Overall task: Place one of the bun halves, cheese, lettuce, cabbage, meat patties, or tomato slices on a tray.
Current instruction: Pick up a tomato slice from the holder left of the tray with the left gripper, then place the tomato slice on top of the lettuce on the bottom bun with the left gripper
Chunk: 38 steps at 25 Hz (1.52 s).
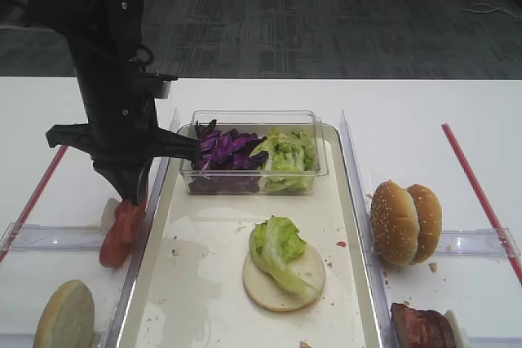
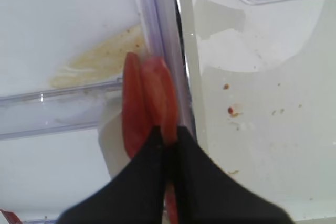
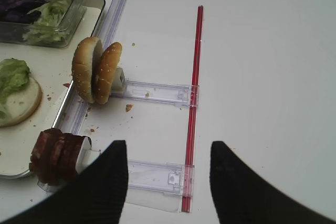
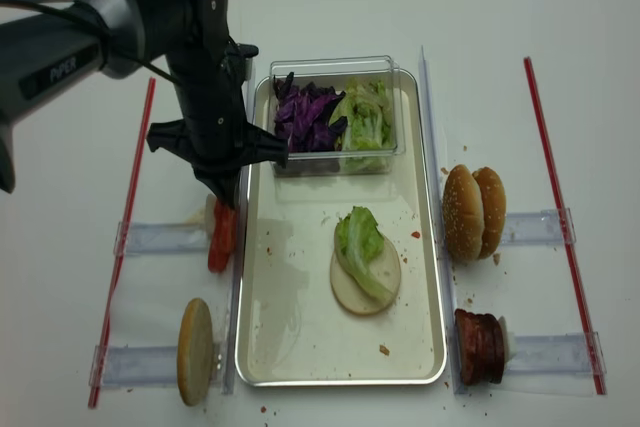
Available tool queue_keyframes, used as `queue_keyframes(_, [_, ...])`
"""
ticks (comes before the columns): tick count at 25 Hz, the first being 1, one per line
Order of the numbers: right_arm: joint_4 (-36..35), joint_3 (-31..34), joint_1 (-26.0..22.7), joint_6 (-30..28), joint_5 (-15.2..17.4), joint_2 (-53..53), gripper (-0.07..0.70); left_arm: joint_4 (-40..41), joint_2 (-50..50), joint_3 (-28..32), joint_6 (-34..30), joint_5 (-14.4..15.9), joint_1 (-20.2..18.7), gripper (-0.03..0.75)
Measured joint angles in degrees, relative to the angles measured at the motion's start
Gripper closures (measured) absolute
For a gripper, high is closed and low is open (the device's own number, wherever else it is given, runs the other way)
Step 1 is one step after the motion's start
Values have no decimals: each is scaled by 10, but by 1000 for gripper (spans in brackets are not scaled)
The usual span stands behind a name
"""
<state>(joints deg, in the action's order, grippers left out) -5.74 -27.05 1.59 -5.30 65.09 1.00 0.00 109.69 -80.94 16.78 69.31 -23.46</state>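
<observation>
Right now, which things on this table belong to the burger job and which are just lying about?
Job:
- red tomato slice in left gripper
- long cream metal-rimmed tray
- pale bun half with green lettuce

Lying about:
- red straw
- clear plastic rack

desk [image 4: 330, 17]: white, carries everything
tray [image 4: 300, 372]: middle of desk, long side running 12 to 6 o'clock
clear racks [image 4: 150, 239]: on desk at 3 and 9 o'clock of tray
red straws [image 4: 555, 187]: beyond the racks, one each side
</observation>
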Motion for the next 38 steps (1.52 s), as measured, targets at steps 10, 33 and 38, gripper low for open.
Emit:
queue_keyframes(10, [0,0,0,0,0,0,228,13,-24,-3,0,1,0,687])
queue_keyframes(33, [0,0,0,-1,0,0,228,-257,-58,10,-160,3,0,690])
queue_keyframes(38, [0,0,0,-1,0,0,228,-349,-58,53,-244,1,0,690])
